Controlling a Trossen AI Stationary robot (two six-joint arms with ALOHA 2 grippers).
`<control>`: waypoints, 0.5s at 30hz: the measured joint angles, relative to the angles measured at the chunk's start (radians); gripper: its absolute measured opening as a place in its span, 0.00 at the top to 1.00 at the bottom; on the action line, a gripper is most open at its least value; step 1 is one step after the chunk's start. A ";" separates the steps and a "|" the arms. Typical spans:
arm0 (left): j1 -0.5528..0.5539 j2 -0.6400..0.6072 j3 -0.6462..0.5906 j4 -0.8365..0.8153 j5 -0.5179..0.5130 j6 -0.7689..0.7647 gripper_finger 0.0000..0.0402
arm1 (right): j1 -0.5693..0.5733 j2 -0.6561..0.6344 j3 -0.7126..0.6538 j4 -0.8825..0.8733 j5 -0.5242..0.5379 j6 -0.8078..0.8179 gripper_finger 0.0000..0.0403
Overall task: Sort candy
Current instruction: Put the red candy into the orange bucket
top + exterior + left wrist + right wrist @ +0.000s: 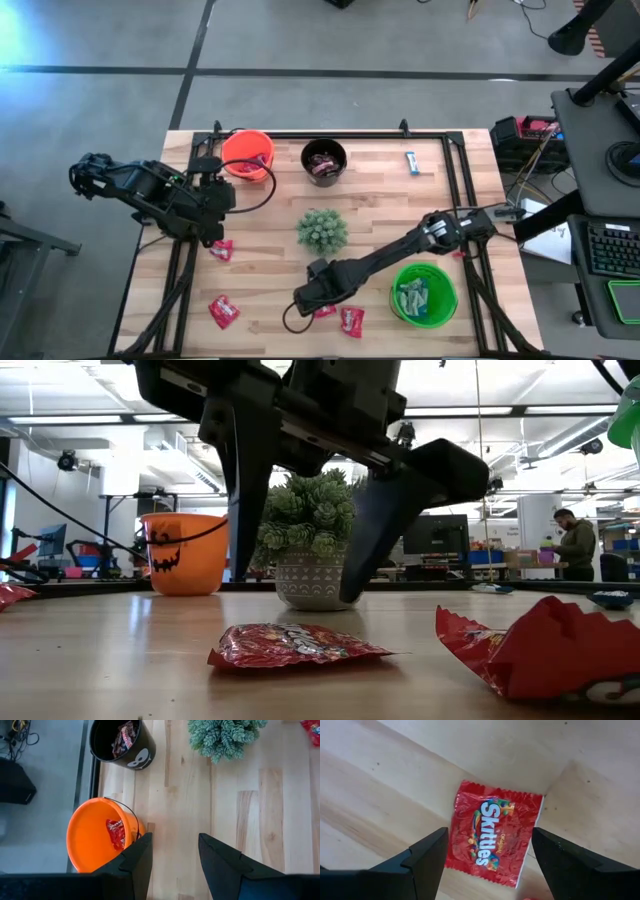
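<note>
Currently:
- Right pincer point(487, 857): spread wide, poised over a red Skittles packet point(494, 838) lying on the surface point(380, 200).
- Left pincer point(172, 852): parted, empty, near the orange bucket point(87, 840).
- Next, likely: descend, pinch packet.

A pale bench point(380, 215) of smooth, matt wooden planks carries a red Skittles packet point(492, 837) in glossy, crinkled foil, a smooth orange plastic bucket point(87, 842), a glossy black bucket point(142, 757), and the right gripper point(487, 857) with matt black fingers point(427, 857).
</note>
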 joint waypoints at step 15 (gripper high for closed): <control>0.000 0.000 0.000 0.000 0.000 0.009 0.65 | -0.005 0.061 0.000 0.003 -0.030 -0.007 0.31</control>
